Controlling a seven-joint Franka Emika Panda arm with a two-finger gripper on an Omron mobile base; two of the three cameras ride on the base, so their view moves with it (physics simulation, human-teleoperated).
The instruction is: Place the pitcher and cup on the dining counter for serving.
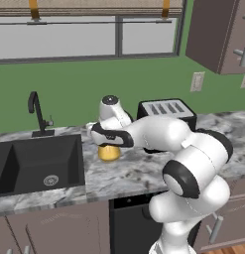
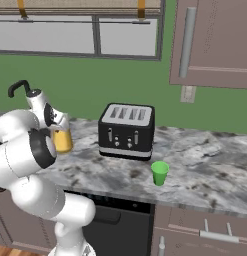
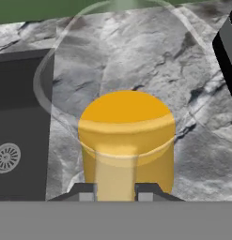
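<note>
Robot hand (image 3: 115, 191) over a glass pitcher (image 3: 127, 140) on a marbled worktop (image 1: 134, 171).
Its fingers sit either side of the pitcher's handle; grip unclear. Green cup (image 2: 159, 173) stands before the toaster (image 2: 127, 131).

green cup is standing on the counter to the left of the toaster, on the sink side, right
Not quite. The right base view shows the green cup upright on the counter in front of the toaster and toward its right, away from the sink. On the sink side of the toaster stands the pitcher.
</note>
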